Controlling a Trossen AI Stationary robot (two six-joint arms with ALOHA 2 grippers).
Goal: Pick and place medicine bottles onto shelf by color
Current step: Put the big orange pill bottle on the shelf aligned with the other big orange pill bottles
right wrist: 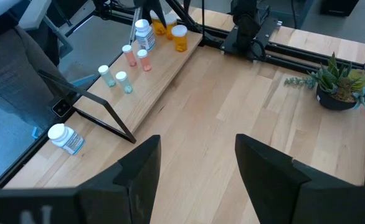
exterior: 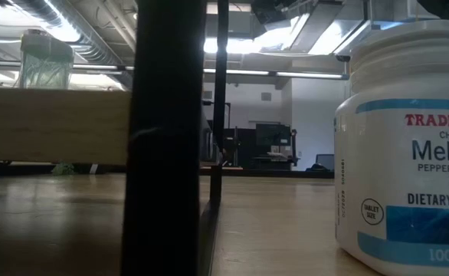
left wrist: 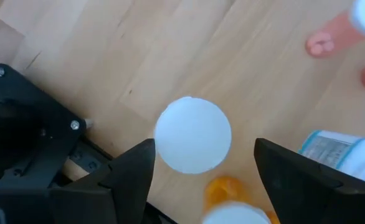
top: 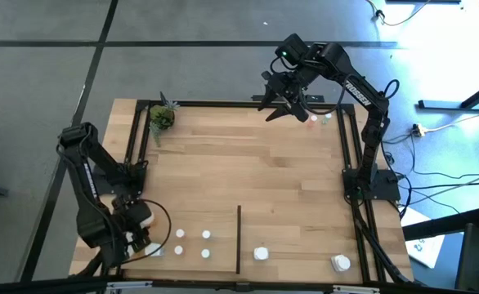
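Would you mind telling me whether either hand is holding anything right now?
Neither. The left hand stands open around a white bottle cap, untouched; the right hand is open and empty.

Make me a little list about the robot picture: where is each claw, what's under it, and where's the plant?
left claw: open, at the near left corner of the shelf, over a white bottle cap
right claw: open, at the far right edge, nothing between its fingers
bottles nearby: orange bottle and a labelled white one beside the left claw
big bottle: Trader Joe's bottle standing upright
plant: green potted plant at the far left corner
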